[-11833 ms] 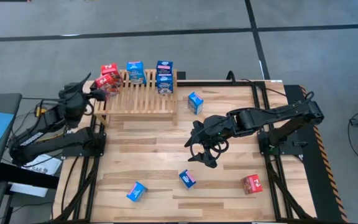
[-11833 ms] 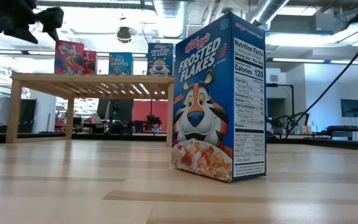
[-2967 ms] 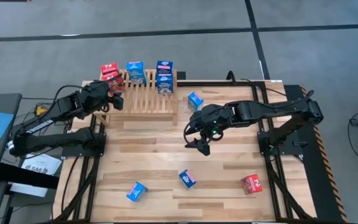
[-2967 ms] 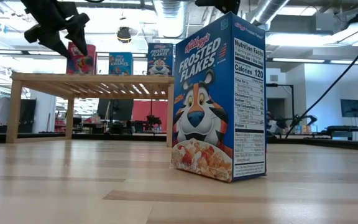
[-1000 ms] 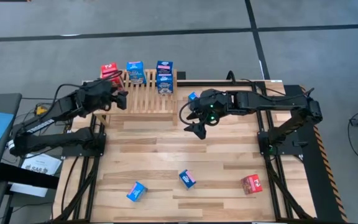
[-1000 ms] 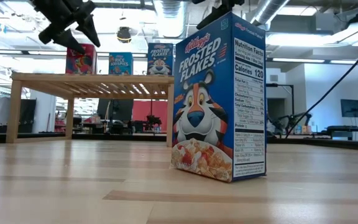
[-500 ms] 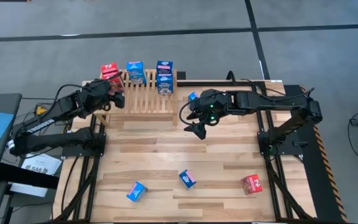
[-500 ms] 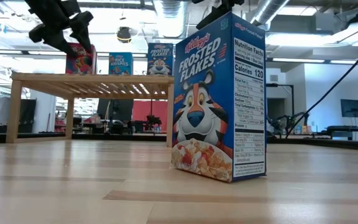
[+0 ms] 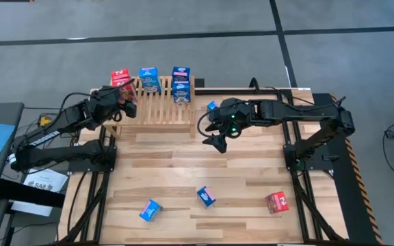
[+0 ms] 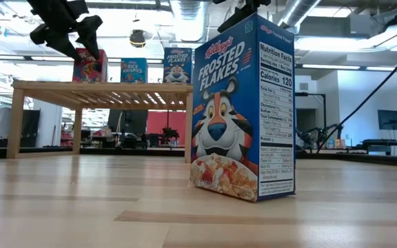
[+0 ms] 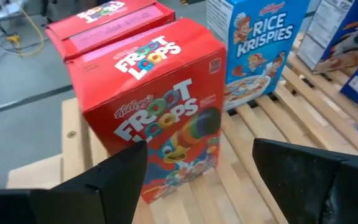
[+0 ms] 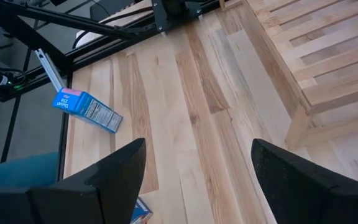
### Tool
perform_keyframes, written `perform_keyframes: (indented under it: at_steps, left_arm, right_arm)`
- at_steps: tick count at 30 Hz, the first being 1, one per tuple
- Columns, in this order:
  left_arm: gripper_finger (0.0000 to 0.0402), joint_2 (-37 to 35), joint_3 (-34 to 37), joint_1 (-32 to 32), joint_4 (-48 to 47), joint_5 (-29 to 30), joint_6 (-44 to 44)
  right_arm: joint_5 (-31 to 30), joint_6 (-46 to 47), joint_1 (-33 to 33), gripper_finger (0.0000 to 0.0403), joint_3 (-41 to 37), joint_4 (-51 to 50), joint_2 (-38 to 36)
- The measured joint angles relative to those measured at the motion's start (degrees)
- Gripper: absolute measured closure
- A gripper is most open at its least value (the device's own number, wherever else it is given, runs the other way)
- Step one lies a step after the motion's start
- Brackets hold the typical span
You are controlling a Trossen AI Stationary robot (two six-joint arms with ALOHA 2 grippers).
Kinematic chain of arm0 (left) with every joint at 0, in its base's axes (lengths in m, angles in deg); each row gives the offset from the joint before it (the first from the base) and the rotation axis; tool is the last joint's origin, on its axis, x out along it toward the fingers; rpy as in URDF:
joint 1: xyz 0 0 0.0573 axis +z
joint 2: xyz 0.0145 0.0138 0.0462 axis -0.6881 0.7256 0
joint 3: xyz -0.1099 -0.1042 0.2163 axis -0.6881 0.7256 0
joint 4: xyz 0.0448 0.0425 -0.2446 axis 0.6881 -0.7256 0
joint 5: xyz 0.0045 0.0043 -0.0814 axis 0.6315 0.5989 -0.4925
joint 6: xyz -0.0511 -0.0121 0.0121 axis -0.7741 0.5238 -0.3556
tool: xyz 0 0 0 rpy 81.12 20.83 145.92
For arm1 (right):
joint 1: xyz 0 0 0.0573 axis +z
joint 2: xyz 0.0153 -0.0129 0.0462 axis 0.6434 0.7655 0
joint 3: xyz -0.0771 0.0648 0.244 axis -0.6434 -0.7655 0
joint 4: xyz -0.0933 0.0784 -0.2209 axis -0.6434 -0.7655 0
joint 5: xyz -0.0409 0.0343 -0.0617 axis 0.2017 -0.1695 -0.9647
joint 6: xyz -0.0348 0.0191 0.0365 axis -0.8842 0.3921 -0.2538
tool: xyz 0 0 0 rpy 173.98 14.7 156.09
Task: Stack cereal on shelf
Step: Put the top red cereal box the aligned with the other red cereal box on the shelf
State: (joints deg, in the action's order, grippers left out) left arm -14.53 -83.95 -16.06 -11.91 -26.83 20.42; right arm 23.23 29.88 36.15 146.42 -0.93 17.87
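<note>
Since a second ago, left pincer (image 9: 127, 104) has edged closer to the red cereal box (image 11: 160, 118) at the shelf's (image 9: 157, 109) corner, fingers parted around it, contact unclear. Right pincer (image 9: 211, 134) hangs open and empty beside the shelf, half hiding a blue box (image 9: 213, 106). Three boxes lie far from the shelf.

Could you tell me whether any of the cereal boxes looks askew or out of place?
On the slatted light-wood shelf, the front red Froot Loops box stands upright but turned at an angle. Three boxes lie scattered on the near tabletop: small blue box, blue box, red box.
</note>
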Motion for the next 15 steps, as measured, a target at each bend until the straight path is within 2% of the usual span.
perform_keyframes:
  at_steps: [8, 15]
  left_arm:
    - [0.0118, 0.0, 0.0, 0.0, -4.0, 1.1, -0.2]
    - [0.0118, 0.0, 0.0, 0.0, -3.5, -0.4, -0.6]
  right_arm:
    - [0.0, 0.0, 0.0, 0.0085, 0.0, 0.0, 0.0]
    - [0.0, 0.0, 0.0, 0.0085, 0.0, 0.0, 0.0]
